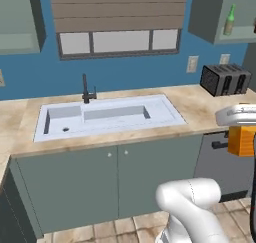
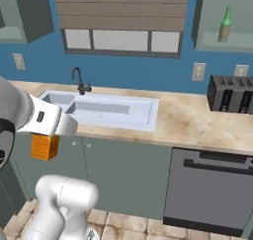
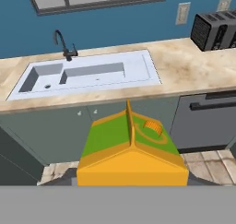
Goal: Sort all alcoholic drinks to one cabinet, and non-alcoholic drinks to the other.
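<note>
Currently, from the left base view, I see the green bottle already shelved in the right cabinet. From the right, my gripper holds the carton off the counter. Hand view: carton gripped, other cabinet pending.

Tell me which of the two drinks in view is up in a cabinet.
The green glass bottle, standing upright on the open upper cabinet's shelf at the right above the toaster. The orange carton is held in the claw, low before the counter.
</note>
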